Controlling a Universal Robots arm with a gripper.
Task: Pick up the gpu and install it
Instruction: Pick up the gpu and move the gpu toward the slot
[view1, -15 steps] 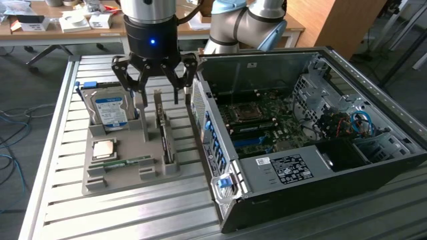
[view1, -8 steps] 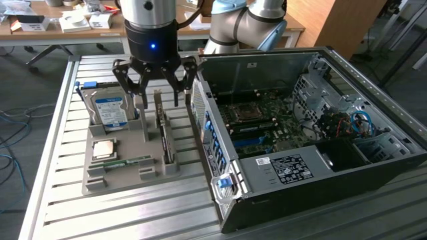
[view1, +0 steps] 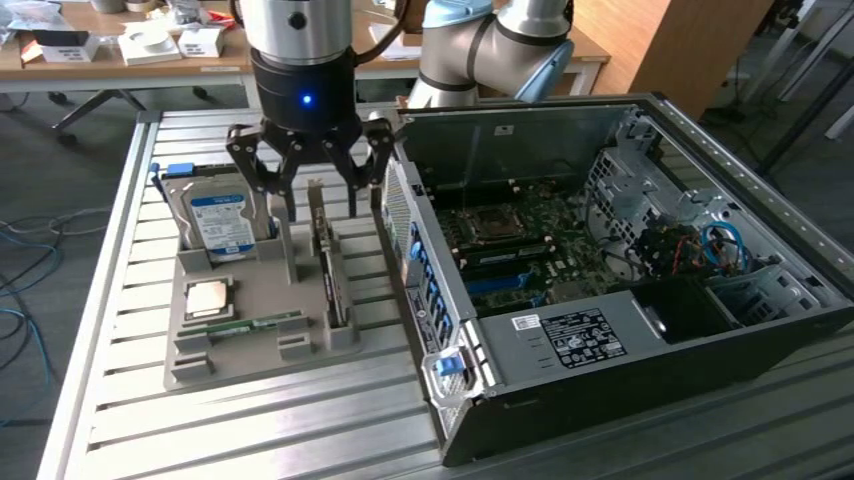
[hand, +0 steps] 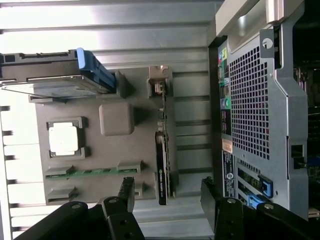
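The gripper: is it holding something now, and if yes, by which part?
Nothing is held. The gripper is open and hangs over the graphics card, which stands on its edge in the grey tray.

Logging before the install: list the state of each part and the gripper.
gripper: fingers open, over the gpu, holding nothing.
gpu: on edge in the holder tray, not installed.
hard drive: upright in its tray slot.
processor chip: flat in its tray recess.
memory stick: lying in its tray slot.
computer case: on its side, open, motherboard exposed.
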